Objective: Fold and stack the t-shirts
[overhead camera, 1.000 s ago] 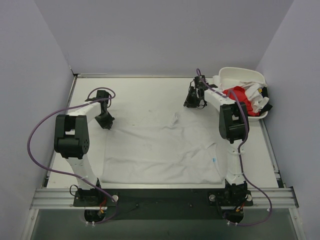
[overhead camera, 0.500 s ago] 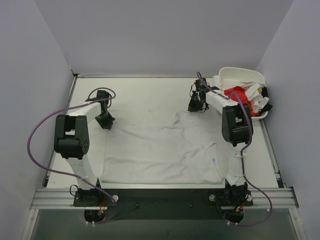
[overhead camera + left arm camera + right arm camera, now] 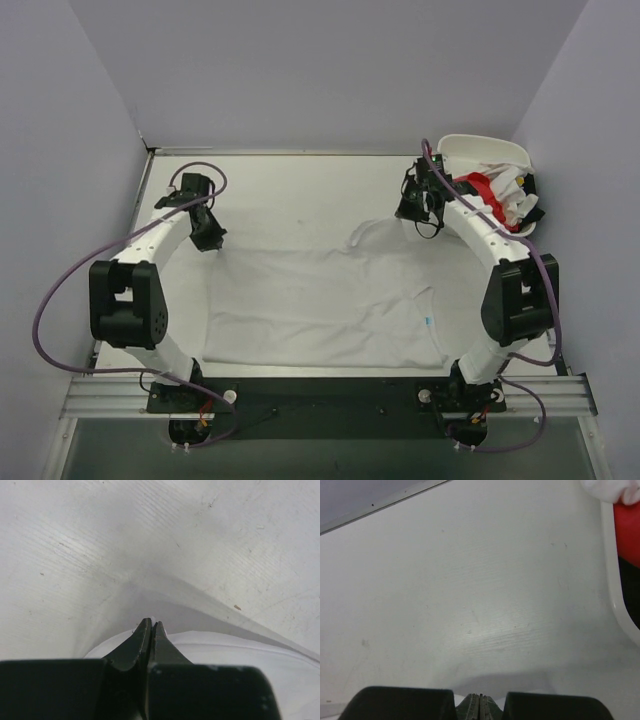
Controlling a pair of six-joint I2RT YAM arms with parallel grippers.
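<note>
A plain white t-shirt (image 3: 320, 300) with a small blue neck label (image 3: 428, 321) lies spread across the table's near half. My left gripper (image 3: 207, 238) is at its far left corner, jaws shut with white cloth (image 3: 235, 647) pinched at the tips (image 3: 151, 623). My right gripper (image 3: 411, 212) is at the far right, jaws shut (image 3: 479, 698), and a lifted fold of the shirt (image 3: 368, 232) runs up to it. A bright red t-shirt (image 3: 478, 184) and other white ones (image 3: 505, 190) are bundled in the tub.
A white rounded plastic tub (image 3: 470, 145) stands at the back right corner, its rim (image 3: 615, 595) close to the right of my right gripper. Grey walls enclose the table (image 3: 290, 190) on three sides. Purple cables loop off both arms.
The right gripper closed, then moved right towards the tub, drawing the shirt's far edge up with it. Both arms' elbows swung outward, and the left gripper shifted slightly back.
</note>
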